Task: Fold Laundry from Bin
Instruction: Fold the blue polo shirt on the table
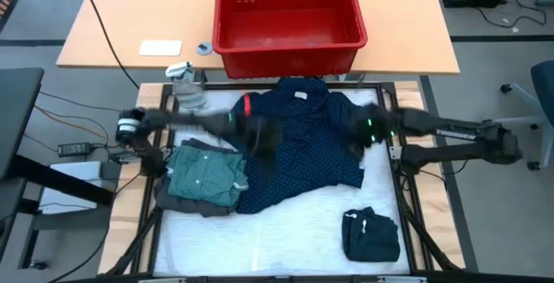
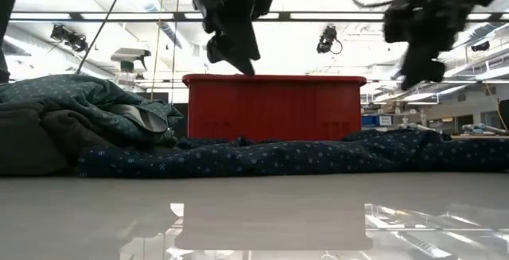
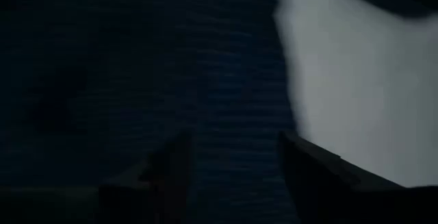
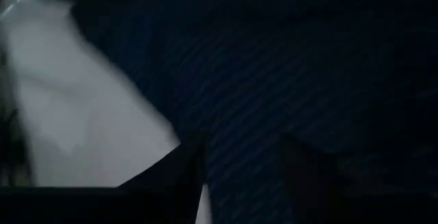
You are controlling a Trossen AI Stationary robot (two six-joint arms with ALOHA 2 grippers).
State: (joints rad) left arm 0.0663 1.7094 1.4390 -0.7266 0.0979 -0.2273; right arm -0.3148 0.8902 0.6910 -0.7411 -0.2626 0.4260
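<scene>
From above, the white table [image 1: 294, 222] carries a navy dotted shirt [image 1: 299, 144] spread below the empty red bin [image 1: 288, 19], with a teal folded shirt [image 1: 206, 175] left and a dark bundle [image 1: 370, 235] lower right. At table height, both my grippers hang above the shirt. In my wrist views, my left jaws [image 3: 233, 166] and right jaws [image 4: 239, 162] stand apart, empty, over navy cloth.

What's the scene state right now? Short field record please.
bin: red bin on the far table, looks empty
spread item: navy dotted shirt lying flat on the white mat
folded stack: green shirt on a grey piece, left of the navy one
other: dark folded bundle, near right
left end effector: open, above the navy shirt
right end effector: open, above the navy shirt
</scene>
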